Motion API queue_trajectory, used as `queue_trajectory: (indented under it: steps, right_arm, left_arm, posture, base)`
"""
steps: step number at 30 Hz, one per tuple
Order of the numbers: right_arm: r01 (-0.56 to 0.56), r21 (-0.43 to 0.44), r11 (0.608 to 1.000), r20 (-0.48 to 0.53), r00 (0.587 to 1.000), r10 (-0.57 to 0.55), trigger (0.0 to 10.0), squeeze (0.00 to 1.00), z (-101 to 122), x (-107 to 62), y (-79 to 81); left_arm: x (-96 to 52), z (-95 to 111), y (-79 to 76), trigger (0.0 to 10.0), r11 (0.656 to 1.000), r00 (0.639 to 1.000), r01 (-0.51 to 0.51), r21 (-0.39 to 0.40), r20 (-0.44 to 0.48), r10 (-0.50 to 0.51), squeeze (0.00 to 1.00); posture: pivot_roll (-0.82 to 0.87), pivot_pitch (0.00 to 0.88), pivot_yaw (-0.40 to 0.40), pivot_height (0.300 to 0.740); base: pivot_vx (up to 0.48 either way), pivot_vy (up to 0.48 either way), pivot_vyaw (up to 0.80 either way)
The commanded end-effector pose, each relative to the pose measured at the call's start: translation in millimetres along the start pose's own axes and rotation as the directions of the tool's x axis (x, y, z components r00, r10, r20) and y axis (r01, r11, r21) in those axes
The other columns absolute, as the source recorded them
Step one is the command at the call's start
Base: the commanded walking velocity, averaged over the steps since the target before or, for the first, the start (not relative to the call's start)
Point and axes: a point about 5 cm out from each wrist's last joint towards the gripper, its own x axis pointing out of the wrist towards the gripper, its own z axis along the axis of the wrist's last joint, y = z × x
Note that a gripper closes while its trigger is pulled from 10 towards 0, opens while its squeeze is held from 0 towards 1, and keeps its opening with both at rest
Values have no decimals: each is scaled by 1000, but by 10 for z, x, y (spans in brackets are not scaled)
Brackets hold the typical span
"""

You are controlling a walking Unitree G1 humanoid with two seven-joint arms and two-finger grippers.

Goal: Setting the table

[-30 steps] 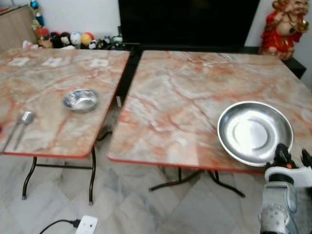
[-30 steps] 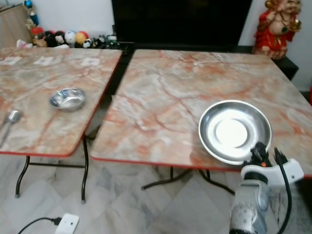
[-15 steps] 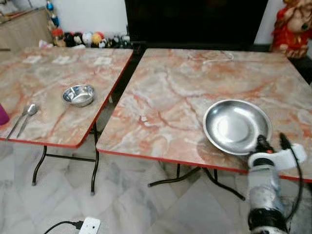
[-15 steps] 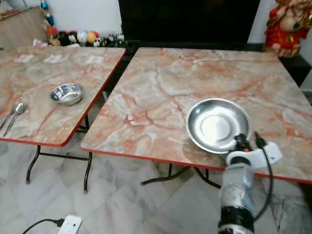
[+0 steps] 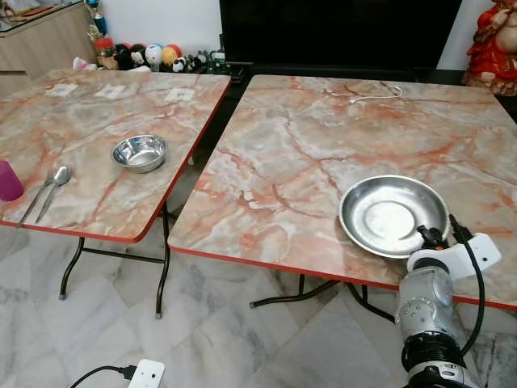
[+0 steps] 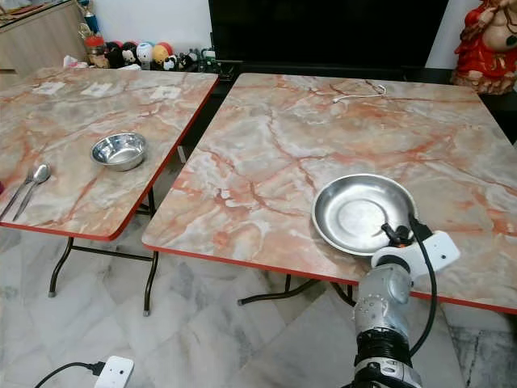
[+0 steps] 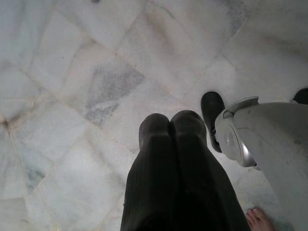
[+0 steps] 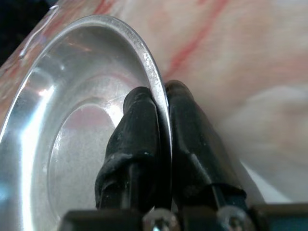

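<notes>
Change: the whole view has shifted against the earlier pictures, so camera motion is assumed. Against the tabletop veining the plate (image 5: 393,216) looks little moved, kept near the front edge about midway along it. A pink cup (image 5: 9,179) at the left tabletop's front left edge has come into view.
Meaning for task: the plate is judged set down or nearly so, yet not let go; release is the step left before the next item is fetched.
Right gripper (image 8: 161,103): jaws clenched on the plate rim at its near side, one finger inside the dish, one outside.
Left gripper (image 7: 171,126): hung idle over the marble floor (image 7: 72,72), jaws pressed together on nothing.
Plate look: round, shallow, polished steel, flat centre, raised rolled rim, bright reflections, empty. Whether it lies fully flat cannot be told.
Right tabletop (image 5: 307,153): marble pattern, red edge; a thin white cable (image 5: 373,96) near the back edge.
Left tabletop (image 5: 81,137): small steel bowl (image 5: 139,153) mid-surface toward the right edge; spoon (image 5: 55,183) and a second utensil beside it near the front edge.
Risk: rim is slick, plate sits close to the front edge; a pull on release could drag it off.
</notes>
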Motion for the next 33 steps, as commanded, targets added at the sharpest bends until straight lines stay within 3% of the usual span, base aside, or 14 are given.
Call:
queue_trajectory:
  steps: [1, 9, 10, 12, 13, 20, 21, 22, 23, 33]
  right_arm:
    - [17, -4, 1000, 8, 1000, -17, 10000, 0, -5, -5, -42]
    - [68, 1, 998, -57, 996, -68, 10000, 0, -139, -35, -75]
    - [70, 10, 998, -75, 995, -69, 10000, 133, -168, -43, -69]
    - [70, 24, 997, -86, 994, -68, 10000, 133, -185, -48, -66]
    - [70, 19, 997, -86, 994, -68, 10000, 776, -197, -58, -61]
    - [67, 3, 998, -88, 994, -67, 10000, 671, -230, -104, -62]
    - [59, -5, 998, -81, 995, -59, 10000, 129, -229, -124, -55]
    - [56, -2, 998, -78, 995, -56, 10000, 129, -230, -140, -48]
    - [56, -2, 998, -77, 995, -56, 10000, 0, -231, -147, -47]
    - [12, -55, 998, 10, 1000, -11, 10000, 0, -127, -287, -9]
  left_arm:
    - [-4, -20, 26, 10000, 1000, 1000, -6, 3, -15, 6, 0]
    - [-4, -20, 24, 10000, 1000, 1000, -4, 3, -15, 4, 0]
    - [-5, -21, 25, 10000, 1000, 1000, -4, 4, -15, 4, 0]
    - [-5, -21, 25, 10000, 1000, 1000, -4, 5, -15, 4, 0]
    - [-5, -22, 25, 10000, 1000, 1000, -5, 4, -15, 5, 0]
    - [-5, -25, 22, 10000, 1000, 1000, -4, 4, -16, 4, 0]
    - [-5, -25, 23, 10000, 1000, 1000, -4, 4, -16, 4, 0]
    - [-5, -26, 23, 10000, 1000, 1000, -4, 3, -16, 4, 0]
    - [-5, -26, 23, 10000, 1000, 1000, -4, 4, -16, 4, 0]
    - [-5, -27, 14, 10000, 1000, 1000, -2, 1, -15, 2, 0]
  posture:
    - [59, 0, 16, 740]
    - [63, 0, 14, 740]
    - [62, 0, 14, 740]
    - [62, 0, 14, 740]
    - [62, 0, 14, 740]
    - [64, 0, 11, 740]
    - [62, 0, 11, 740]
    - [62, 0, 11, 740]
    - [60, 0, 10, 740]
    - [59, 0, 5, 740]
  base:
    - [0, 0, 0]
    - [0, 0, 0]
    - [0, 0, 0]
    - [0, 0, 0]
    - [0, 0, 0]
    - [0, 0, 0]
    - [0, 0, 0]
    - [0, 0, 0]
    - [0, 0, 0]
    - [0, 0, 0]
